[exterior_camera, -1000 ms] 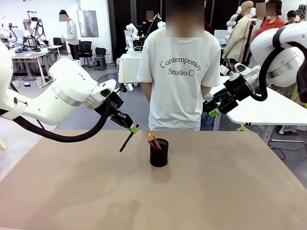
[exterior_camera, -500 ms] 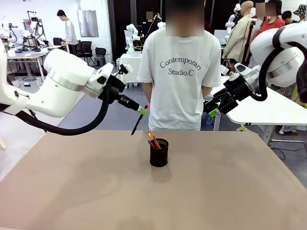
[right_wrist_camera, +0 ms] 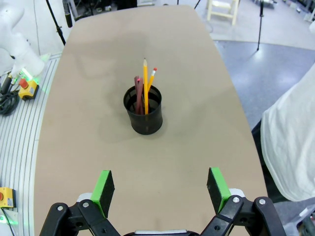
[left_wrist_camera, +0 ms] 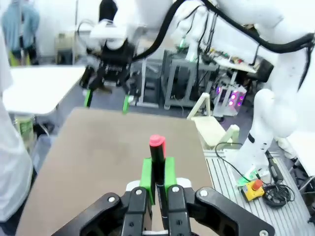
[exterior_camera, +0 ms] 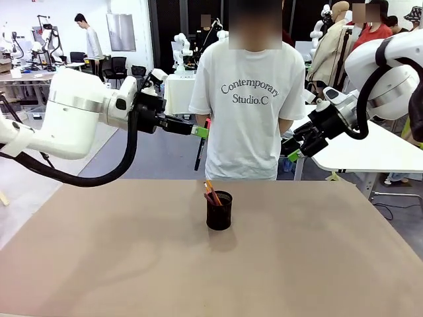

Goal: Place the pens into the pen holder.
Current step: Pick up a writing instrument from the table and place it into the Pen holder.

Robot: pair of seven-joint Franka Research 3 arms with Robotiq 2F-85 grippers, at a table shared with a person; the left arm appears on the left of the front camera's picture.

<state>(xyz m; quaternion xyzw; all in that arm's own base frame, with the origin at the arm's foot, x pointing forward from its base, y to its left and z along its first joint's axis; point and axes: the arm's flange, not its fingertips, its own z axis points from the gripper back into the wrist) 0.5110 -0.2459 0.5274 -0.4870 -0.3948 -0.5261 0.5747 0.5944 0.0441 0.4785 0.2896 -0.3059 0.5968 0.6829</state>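
done: three pens (right_wrist_camera: pixel 143 91) already sitting in the holder (exterior_camera: pixel 219 211) | left gripper (exterior_camera: pixel 204 131) clamping the last black pen (exterior_camera: pixel 200 148), hanging above the holder | right gripper (exterior_camera: pixel 291 150) idling, jaws apart | left: dropping it in

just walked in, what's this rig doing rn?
The left gripper is shut on a black pen with a red top end, holding it roughly upright in the air, above and to the left of the black mesh pen holder in the front view. The holder sits mid-table with two yellow pencils and a reddish pen already in it. The right gripper is open and holds nothing, off to the side. A person stands at the far edge.
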